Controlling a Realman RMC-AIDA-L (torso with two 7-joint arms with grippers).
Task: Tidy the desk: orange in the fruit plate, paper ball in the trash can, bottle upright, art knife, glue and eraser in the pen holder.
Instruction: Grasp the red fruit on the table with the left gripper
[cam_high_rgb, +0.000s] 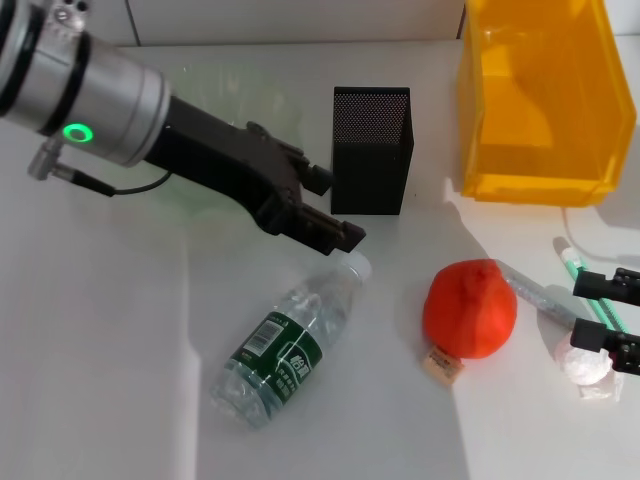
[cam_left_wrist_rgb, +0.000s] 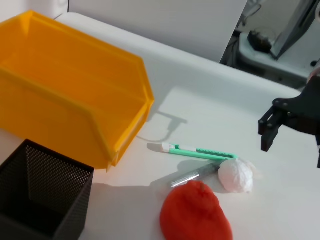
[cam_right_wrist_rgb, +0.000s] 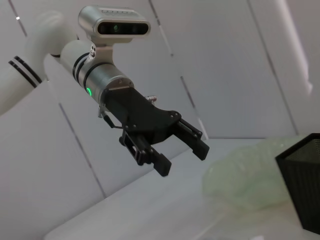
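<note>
A clear water bottle (cam_high_rgb: 285, 345) with a green label lies on its side on the white desk. My left gripper (cam_high_rgb: 338, 208) is open well above its cap end, next to the black mesh pen holder (cam_high_rgb: 372, 150); the right wrist view also shows the left gripper (cam_right_wrist_rgb: 180, 147) open. An orange (cam_high_rgb: 470, 308) lies to the right, with a small eraser (cam_high_rgb: 443, 362) touching its front. A silver glue stick (cam_high_rgb: 535, 292), a green art knife (cam_high_rgb: 580, 272) and a white paper ball (cam_high_rgb: 585, 365) lie at the right edge. My right gripper (cam_high_rgb: 600, 315) is open there, well above the paper ball.
A big yellow bin (cam_high_rgb: 545, 100) stands at the back right, close beside the pen holder. The left wrist view shows the bin (cam_left_wrist_rgb: 75, 100), pen holder (cam_left_wrist_rgb: 40, 195), art knife (cam_left_wrist_rgb: 197, 150), glue stick (cam_left_wrist_rgb: 195, 175), paper ball (cam_left_wrist_rgb: 236, 175) and orange (cam_left_wrist_rgb: 196, 212). A pale green, see-through fruit plate is at the back left, partly behind my left arm.
</note>
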